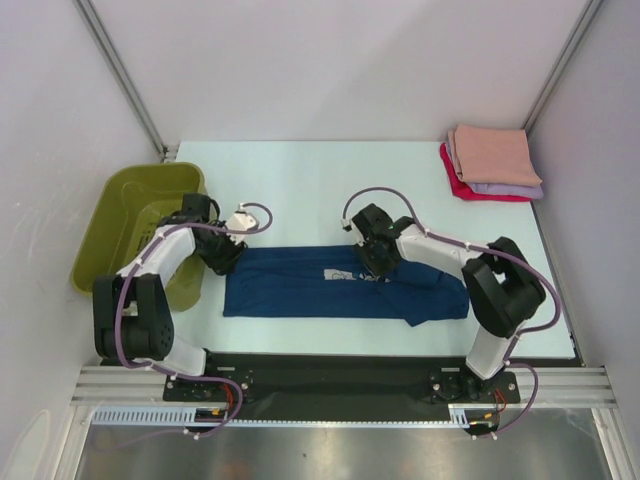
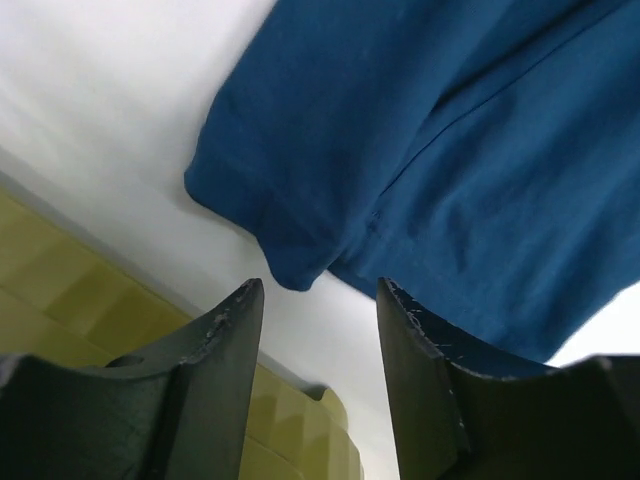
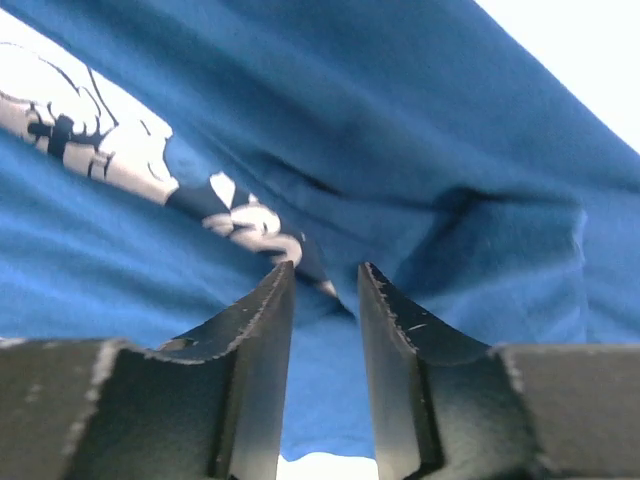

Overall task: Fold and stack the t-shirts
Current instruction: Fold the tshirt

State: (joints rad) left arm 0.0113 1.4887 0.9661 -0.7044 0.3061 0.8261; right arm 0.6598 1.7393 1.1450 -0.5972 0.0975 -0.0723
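The navy t-shirt lies flat as a long band across the near middle of the table, its pale print near its middle. My left gripper is open and empty at the shirt's far left corner; in the left wrist view the gripper has that corner just ahead of its tips. My right gripper is over the shirt by the print; in the right wrist view it is narrowly open with cloth and print under it. Folded peach, lavender and red shirts are stacked far right.
The olive-green basket stands off the table's left edge, beside my left arm, and shows in the left wrist view. White booth walls close in the table on three sides. The arm bases sit on a black rail at the near edge.
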